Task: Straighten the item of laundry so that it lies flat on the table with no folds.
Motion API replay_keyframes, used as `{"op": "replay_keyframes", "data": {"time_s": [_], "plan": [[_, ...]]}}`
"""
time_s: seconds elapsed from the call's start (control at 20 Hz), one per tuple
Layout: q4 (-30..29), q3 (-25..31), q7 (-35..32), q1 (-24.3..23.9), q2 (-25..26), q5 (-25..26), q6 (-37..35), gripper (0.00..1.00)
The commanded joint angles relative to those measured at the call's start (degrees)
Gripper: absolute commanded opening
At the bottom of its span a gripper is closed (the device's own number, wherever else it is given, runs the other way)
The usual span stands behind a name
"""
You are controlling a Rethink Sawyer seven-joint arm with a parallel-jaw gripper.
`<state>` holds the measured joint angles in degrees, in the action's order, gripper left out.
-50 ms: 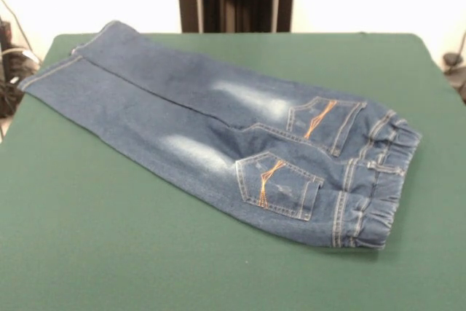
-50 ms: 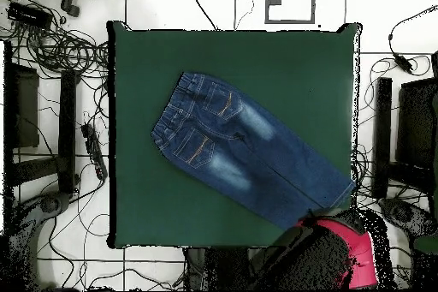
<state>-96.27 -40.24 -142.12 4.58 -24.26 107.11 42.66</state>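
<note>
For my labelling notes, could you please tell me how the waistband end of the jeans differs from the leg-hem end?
The waistband is gathered and puckered; the leg hems are smooth and flat. The waistband lies well inside the table; the hems reach its edge by a far corner. The two orange-stitched pockets sit beside the waistband, none near the hems. Both ends are the same blue denim, lying flat.
</note>
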Motion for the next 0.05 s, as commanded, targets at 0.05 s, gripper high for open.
{"op": "replay_keyframes", "data": {"time_s": [0.05], "plan": [[-0.5, 0.3, -27.5, 5.3, 2.5, -4.5, 1.4, 1.00]]}}
